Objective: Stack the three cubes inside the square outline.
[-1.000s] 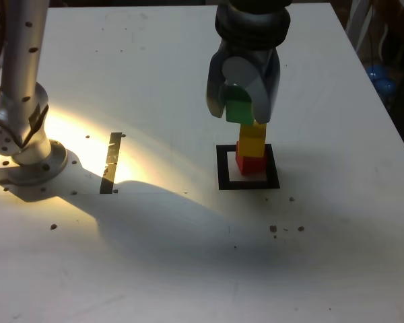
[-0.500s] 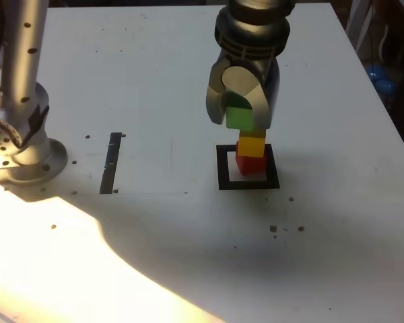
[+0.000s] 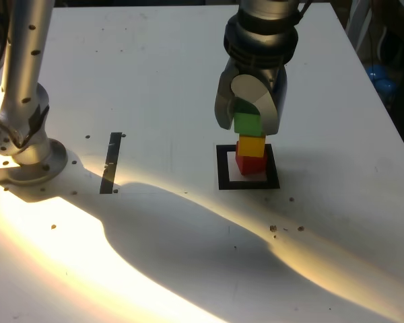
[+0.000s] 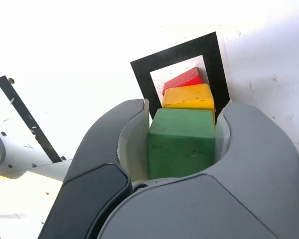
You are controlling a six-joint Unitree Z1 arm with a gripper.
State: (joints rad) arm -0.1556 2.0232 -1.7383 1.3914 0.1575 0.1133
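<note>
Wrist view | claw (image 4: 182,149) grasping green cube (image 4: 181,142) | seemingly resting on yellow cube (image 4: 188,96) over red cube (image 4: 183,78)

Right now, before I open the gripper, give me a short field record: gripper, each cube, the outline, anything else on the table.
gripper: shut on green cube
green cube: held between the jaws, directly above yellow cube; contact with it cannot be told
yellow cube: sitting on red cube
red cube: bottom of stack, inside outline
outline: black square frame, white centre, stack within it
tape strip: on the table at the exterior view's left, apart from the outline
stack: two cubes placed, third not yet released
</note>
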